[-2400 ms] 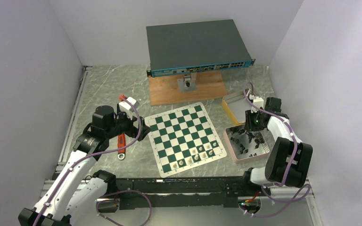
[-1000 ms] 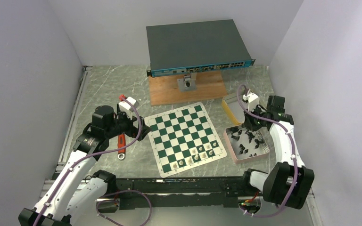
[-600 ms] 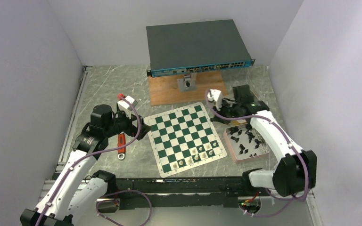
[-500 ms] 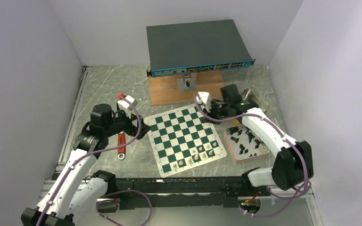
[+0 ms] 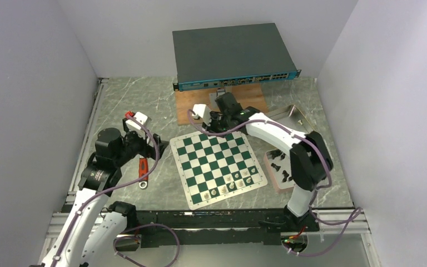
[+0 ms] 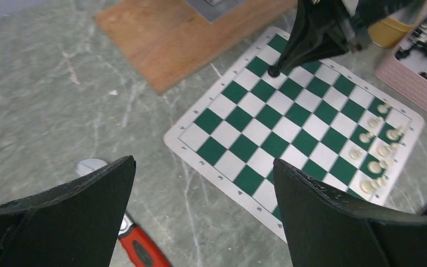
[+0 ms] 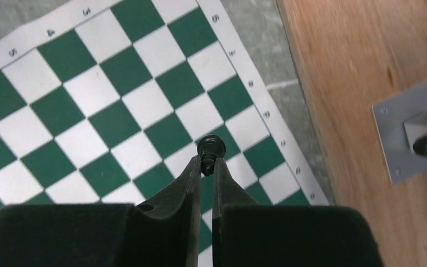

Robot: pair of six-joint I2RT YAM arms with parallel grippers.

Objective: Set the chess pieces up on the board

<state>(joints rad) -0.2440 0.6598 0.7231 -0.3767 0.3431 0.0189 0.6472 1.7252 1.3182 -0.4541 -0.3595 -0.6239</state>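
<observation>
Currently the left gripper [image 6: 202,167] is hanging with its jaws spread wide and nothing between them, over the tabletop [image 6: 61,111] just off the left side of the board [image 5: 211,158], beside a red-handled wrench [image 6: 139,247]. A few white chessmen [image 5: 234,181] are standing on the board's near right corner, and more black pieces [image 5: 281,161] are lying in the pink tray [image 6: 408,82] to the right. Farther out, the right gripper [image 7: 207,161] is pinching one black chess piece [image 7: 210,147] at its very tips, over the squares close to the board's far edge. The piece's long axis is running roughly in line with the fingers, pointing down at the mat. Its base is not touching a square. The right arm is doing the placing, and the square it needs is lying farther left.
</observation>
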